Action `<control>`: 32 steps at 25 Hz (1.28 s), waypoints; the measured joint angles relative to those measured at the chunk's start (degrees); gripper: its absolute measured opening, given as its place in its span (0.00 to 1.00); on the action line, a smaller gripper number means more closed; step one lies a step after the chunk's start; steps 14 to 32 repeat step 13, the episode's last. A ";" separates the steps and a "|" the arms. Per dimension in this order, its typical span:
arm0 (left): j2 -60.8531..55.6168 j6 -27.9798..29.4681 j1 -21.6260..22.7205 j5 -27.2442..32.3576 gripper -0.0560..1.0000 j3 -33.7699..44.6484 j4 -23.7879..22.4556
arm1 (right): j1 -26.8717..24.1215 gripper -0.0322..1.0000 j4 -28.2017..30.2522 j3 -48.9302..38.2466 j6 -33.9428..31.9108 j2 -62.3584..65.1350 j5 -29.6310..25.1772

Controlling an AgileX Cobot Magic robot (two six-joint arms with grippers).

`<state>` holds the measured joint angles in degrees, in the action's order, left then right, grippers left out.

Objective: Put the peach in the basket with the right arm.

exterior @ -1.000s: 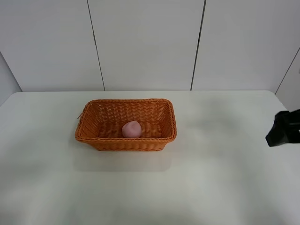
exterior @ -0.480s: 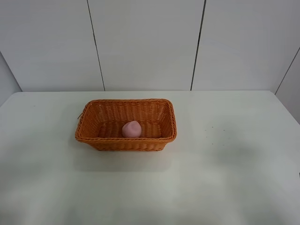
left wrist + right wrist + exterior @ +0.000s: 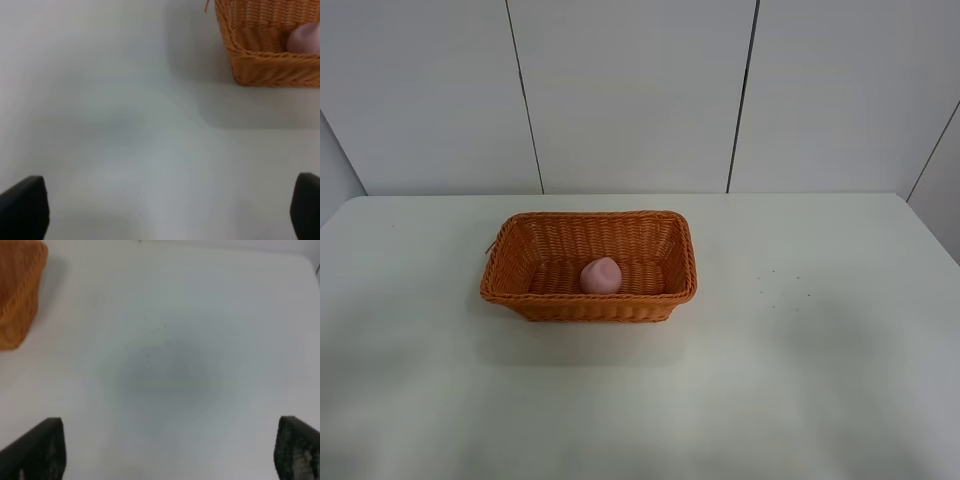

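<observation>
Peach (image 3: 601,275) sits on basket (image 3: 588,305) floor, near front wall, so I judge placement done

Right jaws (image 3: 170,450) spread wide, nothing between, over bare surface (image 3: 170,365); basket corner well off to one side of them, clear of any bump

Left jaws (image 3: 160,210) also wide apart, holding nothing, parked short of basket; peach just visible over rim ahead

Neither arm shows in high view; I read both as standing clear

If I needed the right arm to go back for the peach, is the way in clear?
Probably yes. The peach lies alone in the open-topped basket, with nothing over it. The right gripper is open above bare table, off to the basket's side, so only the basket's wall would need clearing from above.
</observation>
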<state>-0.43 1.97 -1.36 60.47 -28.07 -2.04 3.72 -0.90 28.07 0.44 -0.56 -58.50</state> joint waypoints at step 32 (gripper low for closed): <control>0.00 0.00 0.00 0.00 0.99 0.00 0.00 | 0.00 0.65 0.33 -0.10 0.00 0.76 0.00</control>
